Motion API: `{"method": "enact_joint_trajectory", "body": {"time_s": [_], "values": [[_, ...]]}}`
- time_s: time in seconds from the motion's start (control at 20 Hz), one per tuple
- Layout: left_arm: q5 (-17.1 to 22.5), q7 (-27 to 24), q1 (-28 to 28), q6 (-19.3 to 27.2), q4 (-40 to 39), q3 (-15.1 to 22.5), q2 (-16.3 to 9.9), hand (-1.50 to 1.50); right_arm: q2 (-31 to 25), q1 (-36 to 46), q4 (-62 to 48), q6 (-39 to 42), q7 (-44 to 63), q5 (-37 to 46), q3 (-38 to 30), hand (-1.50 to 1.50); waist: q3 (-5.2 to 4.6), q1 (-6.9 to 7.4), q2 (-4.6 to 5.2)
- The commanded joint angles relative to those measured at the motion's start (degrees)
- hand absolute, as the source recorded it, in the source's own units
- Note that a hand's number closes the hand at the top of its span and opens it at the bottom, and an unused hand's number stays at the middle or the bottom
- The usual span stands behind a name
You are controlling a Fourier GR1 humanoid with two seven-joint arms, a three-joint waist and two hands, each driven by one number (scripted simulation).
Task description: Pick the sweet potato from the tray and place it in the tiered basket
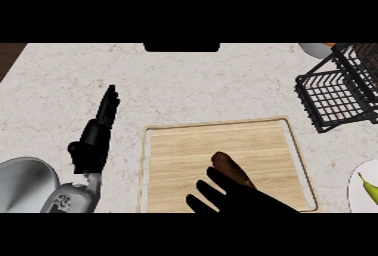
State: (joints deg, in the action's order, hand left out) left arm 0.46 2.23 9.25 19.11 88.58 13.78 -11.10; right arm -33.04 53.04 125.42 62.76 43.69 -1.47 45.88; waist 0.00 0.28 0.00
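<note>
A brown sweet potato [227, 165] lies on the wooden tray [192, 150], near its middle and slanting toward the lower right. My right hand [247, 200] comes in from the lower edge over the tray, its fingers spread and reaching onto the potato's near end, hiding part of it. The fingers are not curled round it. My left hand [94, 139] stands open to the left of the tray, fingers straight and pointing away. The black wire tiered basket [338, 95] stands at the far right of the counter.
A white plate [356, 192] with a yellow-green banana [370, 189] sits at the right edge. At the top right corner a white dish [319, 48] shows behind the basket. A dark slot [181, 47] lies at the counter's far edge.
</note>
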Motion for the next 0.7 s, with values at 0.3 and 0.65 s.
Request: {"method": "enact_joint_trajectory", "body": {"time_s": [0.3,0.65], "values": [[-1.45,2.65,1.06,-1.17,0.99,-1.42,0.33,0.0,5.07,-3.67,1.62,5.58,-9.85,19.05,3.53,-1.5,0.05,0.43,0.18],[-1.78,1.88,1.54,-1.95,0.62,-2.67,1.1,0.0,2.18,-5.92,-4.44,-2.02,-18.91,34.03,6.3,-1.5,0.08,0.58,0.37]]}}
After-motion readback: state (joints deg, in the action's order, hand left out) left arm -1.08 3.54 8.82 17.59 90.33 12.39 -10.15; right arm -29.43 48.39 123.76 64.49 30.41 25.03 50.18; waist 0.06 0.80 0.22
